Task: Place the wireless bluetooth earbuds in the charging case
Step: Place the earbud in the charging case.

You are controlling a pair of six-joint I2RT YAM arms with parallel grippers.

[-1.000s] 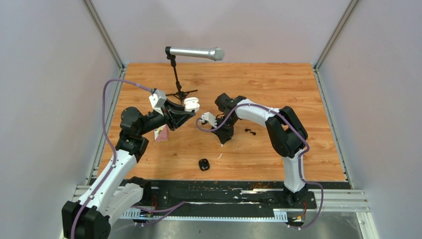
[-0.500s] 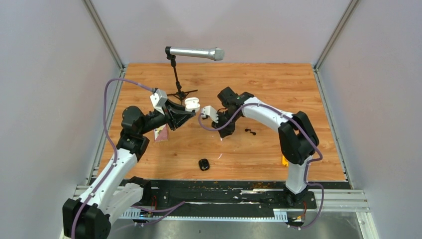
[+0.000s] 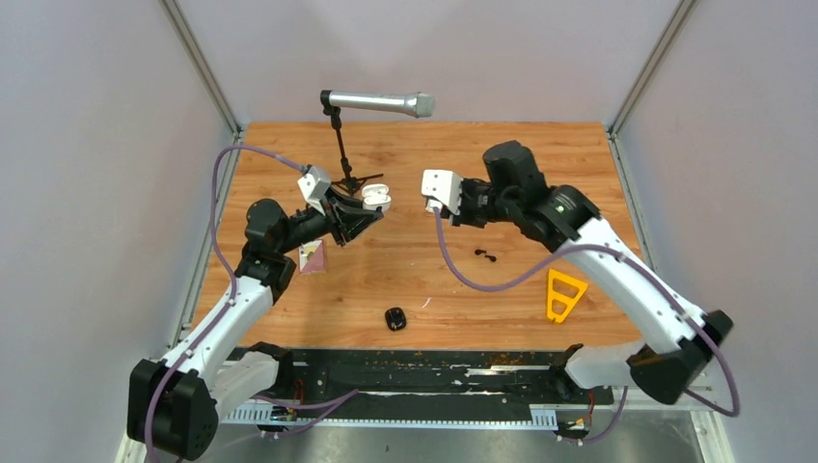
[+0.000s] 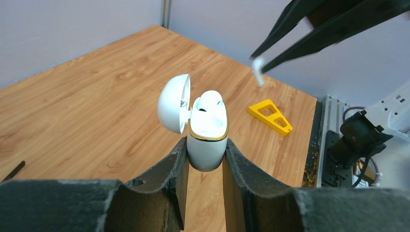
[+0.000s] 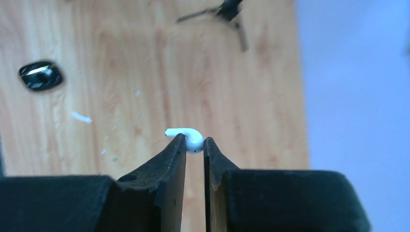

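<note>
1. The left hand [image 4: 205,150] is closed on the lower body of a white charging case [image 4: 208,126], which is held upright between its two fingers, clear of the tabletop [image 4: 87,96].
2. The case's lid [image 4: 171,104] is swung open to one side on its hinge. A gold-coloured band is seen round the rim, and the head of a seated white earbud [image 4: 209,100] projects from the opening.
3. A small dark marking is seen inside the lid by the hinge, but it is too small to be read.
4. The right hand [image 5: 194,144] is pinched narrowly on a second white earbud [image 5: 186,134]. It is gripped by the head, with the stem pointing down, above the tabletop.
5. In the left wrist view, that earbud is seen at the right hand's fingertips, up and to the right of the open case and apart from it.
6. Only the top external view shows two black earbuds [image 3: 485,255] lying close together on the tabletop, a pink card [image 3: 312,257] beneath the left arm, and a microphone [image 3: 378,101] on a stand at the far side.
7. A black charging case [image 3: 395,318] lies toward the near edge and appears blurred in the right wrist view.
8. A yellow triangular piece [image 3: 564,292] lies flat on the right side and is also seen in the left wrist view.
</note>
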